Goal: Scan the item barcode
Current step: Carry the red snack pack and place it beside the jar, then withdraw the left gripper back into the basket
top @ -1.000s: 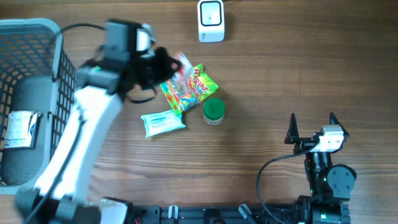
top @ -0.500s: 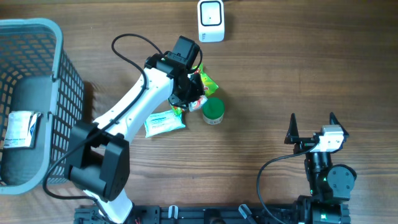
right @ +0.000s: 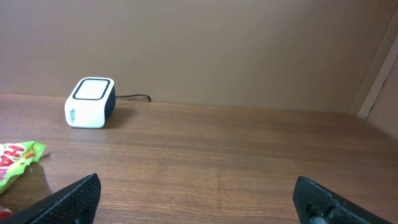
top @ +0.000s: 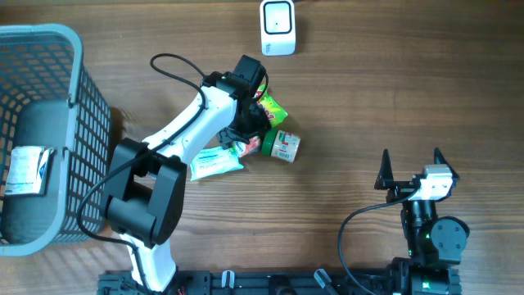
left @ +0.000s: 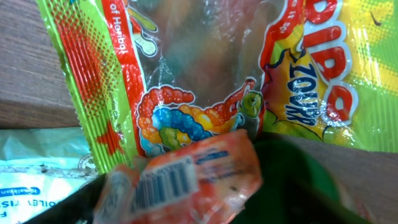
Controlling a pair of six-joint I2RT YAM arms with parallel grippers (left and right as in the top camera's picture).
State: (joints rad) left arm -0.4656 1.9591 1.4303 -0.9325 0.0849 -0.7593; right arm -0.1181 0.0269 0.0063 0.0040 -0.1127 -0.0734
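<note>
Candy bag (top: 273,106): green/yellow/red gummy-worm pack w/ clear window, lying flat on counter (top: 368,82), left of center. Crumpled orange wrapper bit at its lower edge, barcode (left: 165,180) face-up. Scanner (top: 277,27): white box, dark-rimmed top window, at far edge, well apart from bag.

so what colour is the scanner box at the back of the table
White with a dark-rimmed top window; the scanner shows best in the right wrist view.

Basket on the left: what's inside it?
Only a white labelled packet lies in the basket, on its bare grey floor. Anything beneath the packet is covered, so it cannot be seen.
</note>
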